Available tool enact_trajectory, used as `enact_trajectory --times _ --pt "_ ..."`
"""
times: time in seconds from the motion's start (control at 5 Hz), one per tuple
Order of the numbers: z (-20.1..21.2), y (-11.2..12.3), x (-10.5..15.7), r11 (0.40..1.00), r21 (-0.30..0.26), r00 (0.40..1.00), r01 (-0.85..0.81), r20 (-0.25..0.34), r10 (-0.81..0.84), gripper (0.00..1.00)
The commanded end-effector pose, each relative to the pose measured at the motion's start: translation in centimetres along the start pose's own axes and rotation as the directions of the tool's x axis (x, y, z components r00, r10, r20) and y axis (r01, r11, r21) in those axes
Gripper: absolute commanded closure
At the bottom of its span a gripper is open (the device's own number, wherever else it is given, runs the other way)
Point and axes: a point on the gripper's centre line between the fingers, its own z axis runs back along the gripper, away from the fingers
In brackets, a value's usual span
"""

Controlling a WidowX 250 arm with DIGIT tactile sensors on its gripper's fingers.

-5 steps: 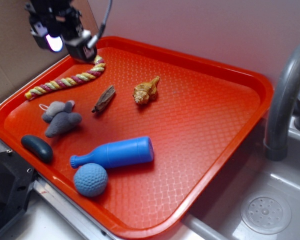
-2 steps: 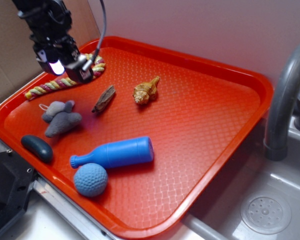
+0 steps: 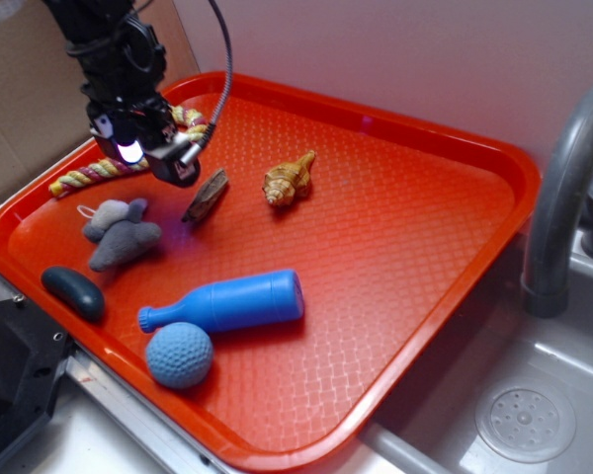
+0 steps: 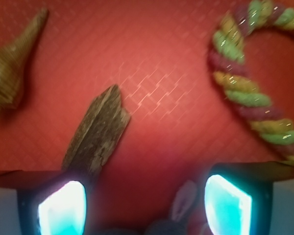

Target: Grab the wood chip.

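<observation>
The wood chip is a rough grey-brown sliver lying flat on the red tray, left of the tan seashell. My gripper hovers just left of the chip, above the tray. It is open, with a wide gap and nothing between its fingers. In the wrist view the chip's near end sits right above my left fingertip, not between the two pads.
A striped rope toy lies behind the gripper. A grey plush mouse sits below it, with a dark pebble, a blue bottle and a blue ball nearer the front. A sink and faucet stand to the right.
My gripper has come down and to the right, from over the rope toy's far end to just beside the wood chip. Nothing on the tray has moved.
</observation>
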Motion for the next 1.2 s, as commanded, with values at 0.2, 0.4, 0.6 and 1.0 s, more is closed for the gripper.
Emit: enact_trajectory --times 0.2,0.4,0.6,1.0 --pt "0.7 -1.2 0.3 0.991 0.016 0.991 -0.135 0.019 0.135 0.0" --pt "0.0 -1.4 0.7 0.987 0.029 0.987 -0.158 -0.007 0.159 0.0" --pt "-0.1 -1.6 1.1 0.985 0.016 0.985 -0.172 -0.015 0.173 0.0" --pt "-1.5 -1.4 2.4 0.984 0.018 0.984 -0.177 -0.032 0.178 0.0"
